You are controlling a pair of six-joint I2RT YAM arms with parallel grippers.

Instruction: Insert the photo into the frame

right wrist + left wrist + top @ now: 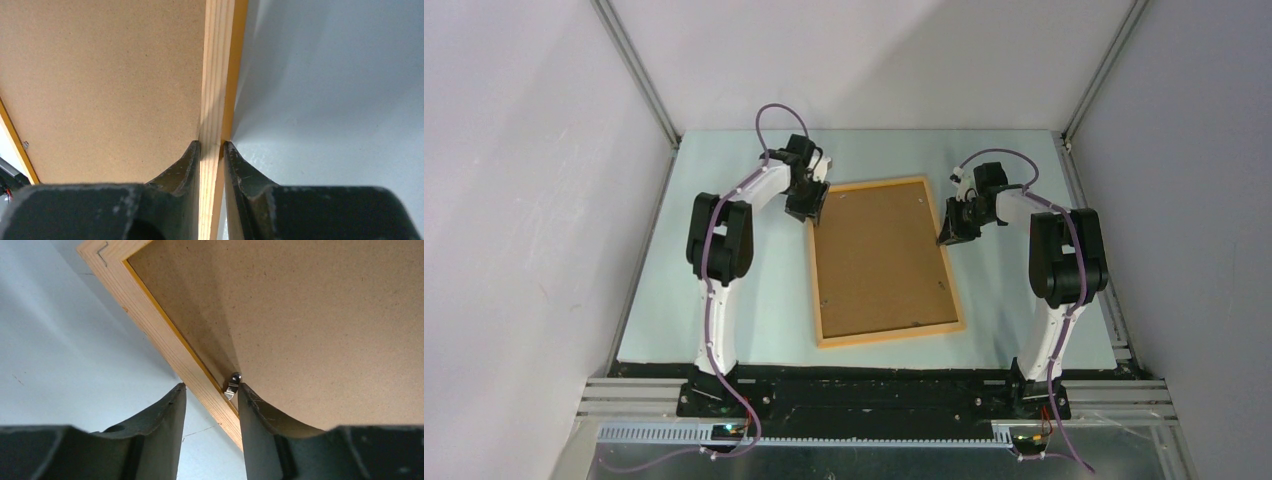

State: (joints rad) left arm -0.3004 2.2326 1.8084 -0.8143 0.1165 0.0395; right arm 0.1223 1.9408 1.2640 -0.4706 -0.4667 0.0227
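The frame (892, 335) lies back-up on the pale table (764, 300), with a brown backing board (882, 260) sitting inside it. The right gripper (211, 145) is clamped on the frame's right rail. The pale wood strip runs straight out between its fingertips, with board beyond the inner finger and bare table beyond the outer one. The left gripper (210, 390) stands at the opposite rail near the far corner, jaws parted and straddling it (the rail crosses the gap at a slant, with a sliver of table showing between wood and outer finger). A small metal clip (232, 385) at the board's edge sits right at the tip of its inner finger, touching or nearly so.
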